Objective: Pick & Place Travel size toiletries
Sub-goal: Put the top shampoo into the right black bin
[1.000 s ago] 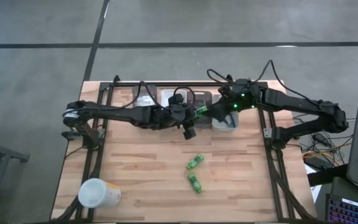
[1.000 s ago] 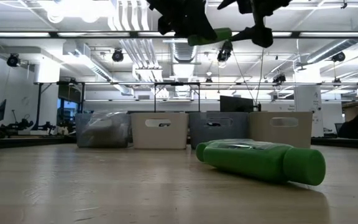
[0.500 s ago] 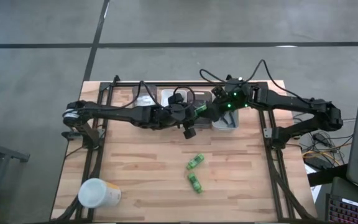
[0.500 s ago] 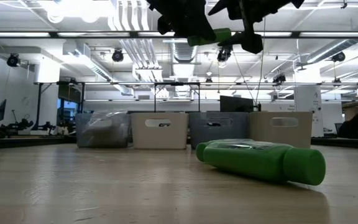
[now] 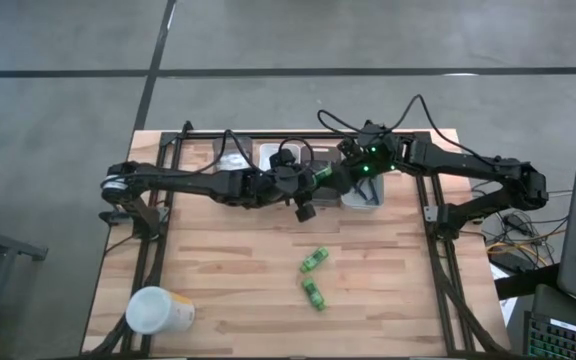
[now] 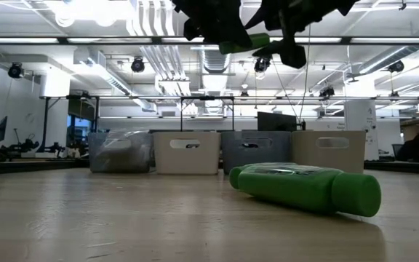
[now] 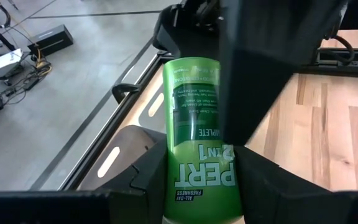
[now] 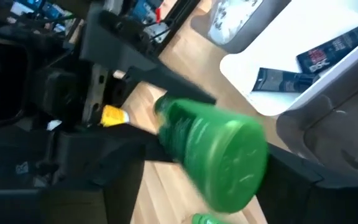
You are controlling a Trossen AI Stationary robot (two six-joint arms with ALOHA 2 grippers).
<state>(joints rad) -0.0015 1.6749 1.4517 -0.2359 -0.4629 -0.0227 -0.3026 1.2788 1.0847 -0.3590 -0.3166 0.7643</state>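
I'm looking at a green bottle (image 7: 194, 124) clamped in my left tool (image 5: 313, 181), up in the air above the back-middle of the desk (image 5: 228, 270), just in front of the row of bins (image 6: 188, 151). In the left wrist view the two fingers (image 7: 148, 177) squeeze the bottle's lower body from both sides, and the label reads PERT 2 IN 1. Its long axis runs straight out from the left tool, away from that arm and toward the right tool (image 5: 346, 178). From overhead that is roughly left to right across the desk, a bit tilted.

The right tool sits right at the bottle's far end. In its wrist view the round green end (image 8: 225, 162) faces the camera, with dark fingers on either side of it. I can't tell if those fingers are actually touching it or just spread around it.

Two more green bottles lie on the desk nearer the front. One (image 5: 315, 260) is angled diagonally and the other (image 5: 314, 294) is just below it, close but apart. The low view shows one of them (image 6: 304, 188) lying flat on its side.

A white bin (image 8: 303, 56) holds dark tubes (image 8: 328, 53), and a white-and-yellow cup (image 5: 158, 311) lies at the front left corner.
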